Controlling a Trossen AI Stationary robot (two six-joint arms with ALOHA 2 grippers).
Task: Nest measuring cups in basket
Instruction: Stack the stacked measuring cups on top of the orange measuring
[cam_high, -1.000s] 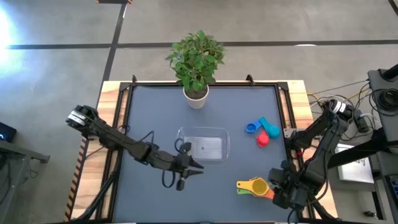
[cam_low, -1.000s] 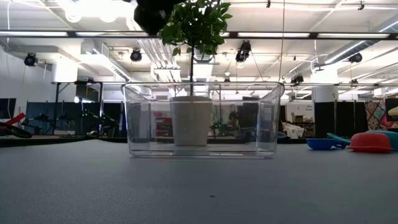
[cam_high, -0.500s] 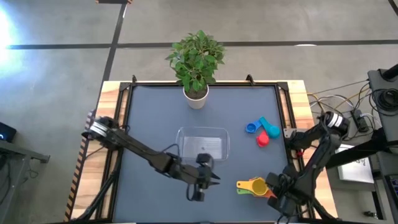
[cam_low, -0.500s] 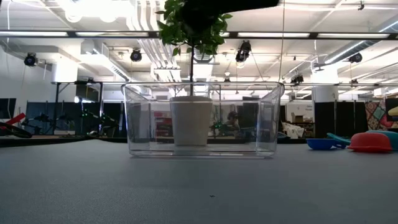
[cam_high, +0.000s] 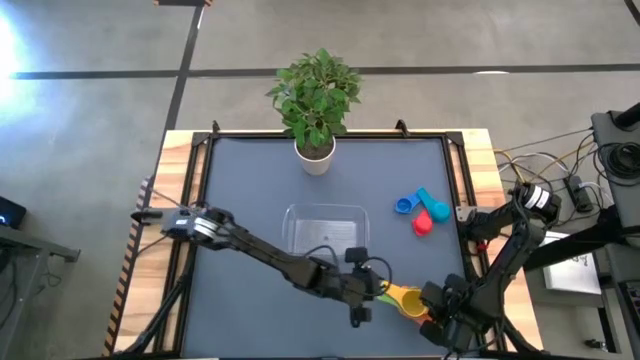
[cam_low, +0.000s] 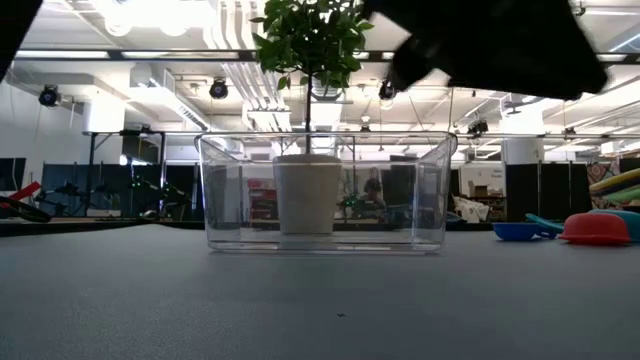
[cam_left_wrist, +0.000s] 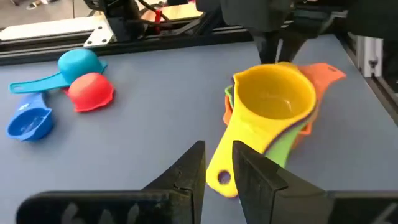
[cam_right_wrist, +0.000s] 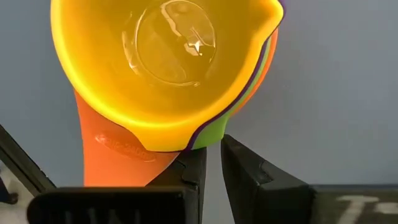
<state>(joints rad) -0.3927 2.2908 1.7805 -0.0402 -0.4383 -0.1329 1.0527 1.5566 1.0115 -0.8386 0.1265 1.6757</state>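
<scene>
A nested stack of measuring cups (cam_high: 407, 298), yellow on top over purple, green and orange, sits near the table's near right corner. My right gripper (cam_right_wrist: 211, 165) points down at the rim on the stack's right side and is shut there. My left gripper (cam_left_wrist: 217, 168) reaches in low from the left. Its fingers are slightly open, with the free end of the yellow handle (cam_left_wrist: 220, 178) showing just past their tips. The clear basket (cam_high: 290, 215) stands at the table's middle with nothing in it. Blue (cam_high: 402, 206), teal (cam_high: 425, 198) and red (cam_high: 423, 225) cups lie at the right, clear of both grippers. My left gripper's tips are right at the yellow handle's end; I cannot tell whether they touch it. My right gripper comes from above, pointing down, and its two fingers (cam_left_wrist: 273, 43) close on the stack's rim (cam_right_wrist: 200, 143) beside the orange handle (cam_left_wrist: 323, 71). Which cup's lip they pinch I cannot tell.
A white plant pot (cam_high: 315, 158) stands at the table's far edge, behind the basket (cam_low: 225, 200). Open table lies left of the basket and along the near edge.
My left gripper has swept from in front of the basket toward the table's right and near edge, sinking, and now stands at the stack's yellow handle. My right gripper has sunk a little at the stack.
</scene>
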